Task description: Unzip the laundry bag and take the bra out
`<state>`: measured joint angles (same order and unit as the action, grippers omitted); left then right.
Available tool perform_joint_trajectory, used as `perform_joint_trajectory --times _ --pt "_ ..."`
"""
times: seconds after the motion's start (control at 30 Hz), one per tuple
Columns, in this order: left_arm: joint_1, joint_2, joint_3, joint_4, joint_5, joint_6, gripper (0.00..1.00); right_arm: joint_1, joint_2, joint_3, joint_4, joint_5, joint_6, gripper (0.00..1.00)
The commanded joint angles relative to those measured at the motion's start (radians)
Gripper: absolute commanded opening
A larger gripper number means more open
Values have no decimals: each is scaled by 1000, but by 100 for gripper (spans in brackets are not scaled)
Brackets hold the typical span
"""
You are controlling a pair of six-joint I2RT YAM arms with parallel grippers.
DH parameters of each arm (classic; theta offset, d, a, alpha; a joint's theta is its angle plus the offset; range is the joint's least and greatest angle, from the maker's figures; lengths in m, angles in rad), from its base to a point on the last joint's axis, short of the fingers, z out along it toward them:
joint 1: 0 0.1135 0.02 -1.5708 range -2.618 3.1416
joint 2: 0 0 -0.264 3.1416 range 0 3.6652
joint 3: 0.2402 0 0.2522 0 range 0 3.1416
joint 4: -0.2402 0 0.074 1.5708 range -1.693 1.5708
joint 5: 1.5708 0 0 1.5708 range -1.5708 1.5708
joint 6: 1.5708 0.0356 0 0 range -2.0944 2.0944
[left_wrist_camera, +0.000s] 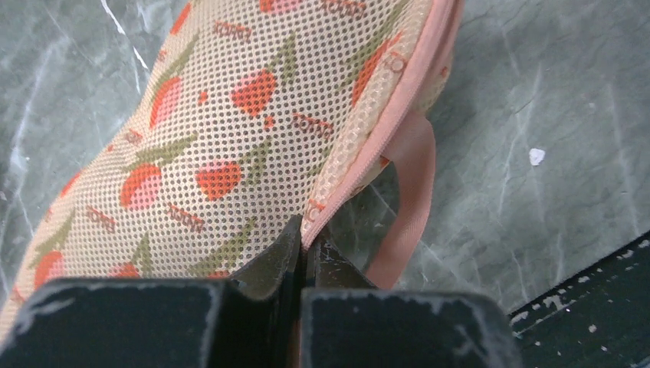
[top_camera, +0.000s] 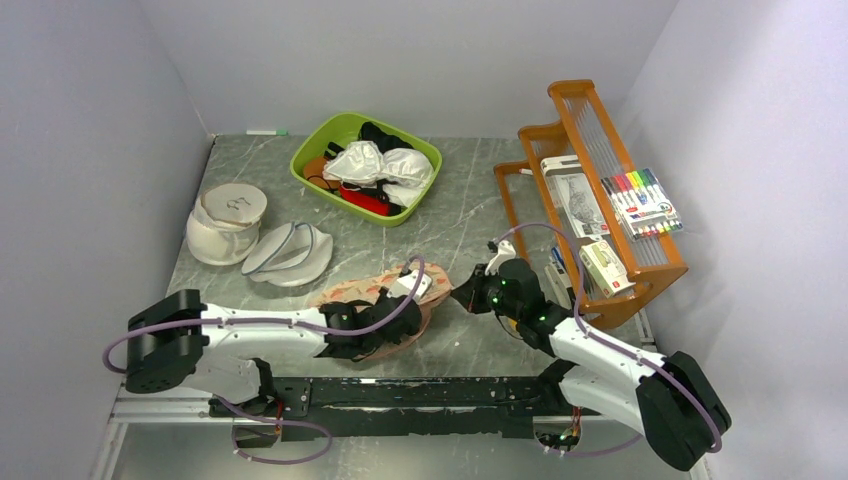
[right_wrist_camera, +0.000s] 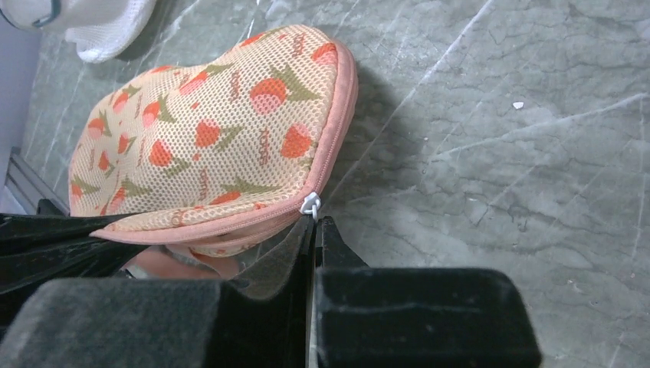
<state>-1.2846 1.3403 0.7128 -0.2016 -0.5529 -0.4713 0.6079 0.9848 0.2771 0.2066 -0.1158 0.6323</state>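
Bag [top_camera: 352, 290] lower centre on desk [top_camera: 470, 220], left gripper [left_wrist_camera: 301, 241] clamped on its pink edge, right gripper [right_wrist_camera: 315, 228] pinched shut on zip pull [right_wrist_camera: 310, 204]

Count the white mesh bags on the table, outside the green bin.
2. A domed white mesh bag sits farthest left; a flatter white mesh bag with dark trim lies just right of it. The domed one may be a stack hiding more.
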Motion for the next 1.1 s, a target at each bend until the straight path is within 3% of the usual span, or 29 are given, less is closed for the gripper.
perform_joint_trajectory --times 0.0,0.17,0.33,0.57,0.77,0.9,1.07 --pt "16 75 29 -62 -51 -53 7 -20 -4 -8 -4 -33 -57 0" --pt "103 161 114 -123 -57 -41 7 -14 -1 -54 156 -312 -69 0" --pt "149 107 108 -93 56 -7 10 39 37 -82 224 -410 -45 0" --pt "148 -120 -21 -83 294 -53 60 118 46 -81 303 -377 -32 0" --pt "137 -255 -29 -81 447 -37 82 139 126 -25 329 -410 -41 0" --pt "110 -235 13 -62 458 -13 83 150 129 -16 321 -400 -54 0" --pt "76 -89 157 -188 290 17 74 152 92 -8 281 -387 -58 0"
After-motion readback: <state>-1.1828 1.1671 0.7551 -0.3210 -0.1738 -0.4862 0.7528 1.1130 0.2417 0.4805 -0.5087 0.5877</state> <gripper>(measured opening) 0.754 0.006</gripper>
